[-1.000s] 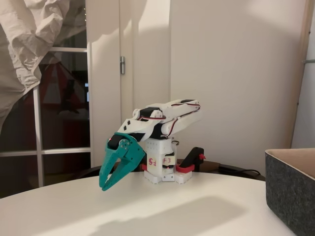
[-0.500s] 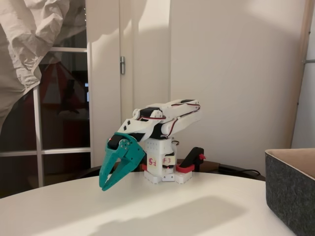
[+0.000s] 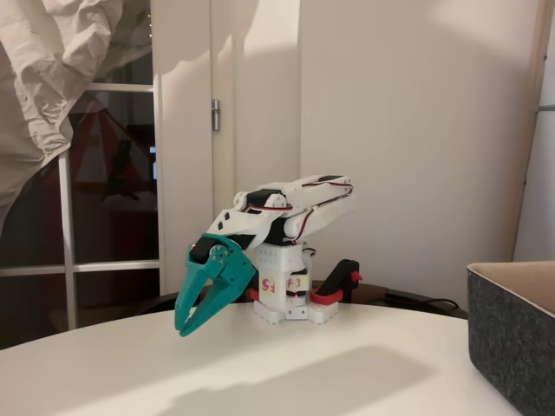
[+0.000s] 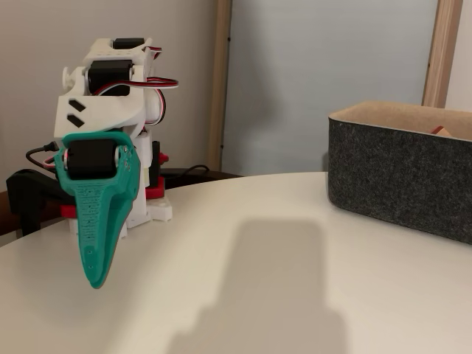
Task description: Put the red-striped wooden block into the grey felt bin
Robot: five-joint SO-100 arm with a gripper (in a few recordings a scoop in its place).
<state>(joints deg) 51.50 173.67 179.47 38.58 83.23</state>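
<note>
The grey felt bin [image 3: 513,342] stands at the right edge of the white table, and its dark wall and pale tan rim [image 4: 398,173] are plain in both fixed views. Inside it, a small light-brown wooden corner [image 4: 440,130] pokes just above the rim. I cannot tell whether this is the red-striped wooden block. My teal gripper [image 3: 184,328] hangs tip-down over the table's left part, far from the bin. Its fingertips meet with nothing between them, and from the side it shows as one narrow wedge [image 4: 96,280]. The white arm is folded back over its base.
The arm's base [image 3: 286,299] is fixed at the table's far edge with a black and red clamp [image 3: 340,284]. A cable trails behind it. Bare white tabletop [image 4: 265,280] lies between the gripper and the bin. A door and crumpled paper are behind on the left.
</note>
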